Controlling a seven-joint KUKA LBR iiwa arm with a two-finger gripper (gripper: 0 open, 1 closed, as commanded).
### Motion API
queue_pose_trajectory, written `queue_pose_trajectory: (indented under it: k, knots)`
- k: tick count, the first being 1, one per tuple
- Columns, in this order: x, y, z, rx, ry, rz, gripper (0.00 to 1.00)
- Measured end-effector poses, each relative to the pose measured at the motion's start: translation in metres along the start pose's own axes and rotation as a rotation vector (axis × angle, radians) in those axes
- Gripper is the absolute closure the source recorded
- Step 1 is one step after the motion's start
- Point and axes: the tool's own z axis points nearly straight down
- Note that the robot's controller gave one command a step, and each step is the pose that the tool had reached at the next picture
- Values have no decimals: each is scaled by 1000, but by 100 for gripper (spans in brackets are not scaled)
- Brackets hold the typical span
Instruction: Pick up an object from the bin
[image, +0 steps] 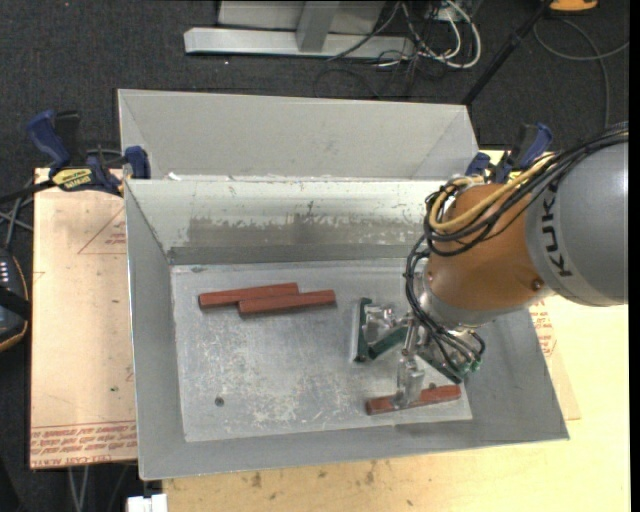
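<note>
Grey bin (150, 320), mostly bare floor. Far left there's a small dark speck (219, 402) on the floor, well apart from everything. Upper left of the floor: two long red-brown bars, upper bar (250, 297) and lower bar (290, 304), flat, touching along their sides, lower one offset to the right. Right of those, gripper (400, 365) is down inside the bin, under the orange wrist cover (480, 270), arm coming in from the right. Its metal tip sits right on a shorter red-brown bar (440, 394) lying flat near the front right corner. Can't tell if the gripper is wide, narrow or clamped on that bar, cabling and hardware clutter it
</note>
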Motion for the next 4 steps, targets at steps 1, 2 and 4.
queue_pose_trajectory:
  k: [1, 2, 4]
  knots:
    - [-1, 6, -5, -1, -1, 2, 0]
    - [-15, -59, 51, 3, -6, 87, 100]
    - [7, -71, -100, 2, -2, 102, 100]
